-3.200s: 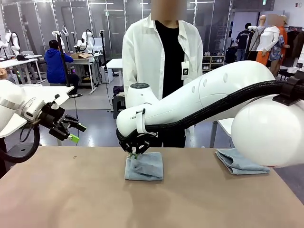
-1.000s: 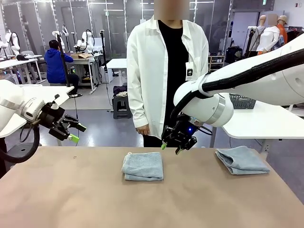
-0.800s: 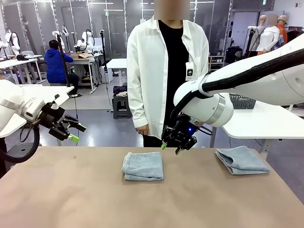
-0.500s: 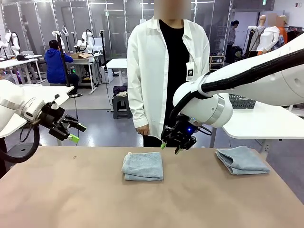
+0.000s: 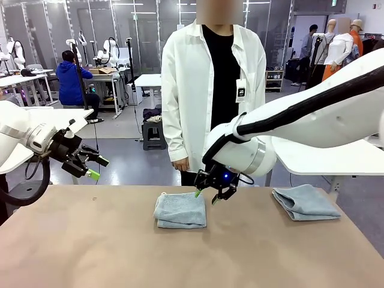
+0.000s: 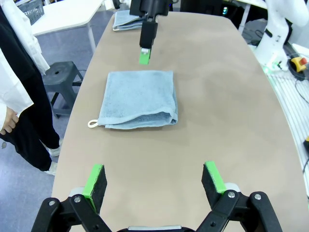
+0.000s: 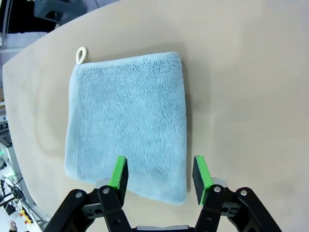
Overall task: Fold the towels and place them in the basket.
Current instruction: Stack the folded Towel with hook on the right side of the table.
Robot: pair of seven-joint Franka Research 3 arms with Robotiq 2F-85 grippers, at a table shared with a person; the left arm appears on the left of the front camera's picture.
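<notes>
The right gripper (image 5: pixel 206 196) hovered, jaws apart and empty, over the right edge of the folded pale blue-grey terry towel (image 5: pixel 180 210) at mid-table (image 5: pixel 90 252). Pinching only the top layer might unfold it. The left gripper (image 5: pixel 96 168) hung wide open at far left. A second blue-grey towel (image 5: pixel 305 202) lay far right.
</notes>
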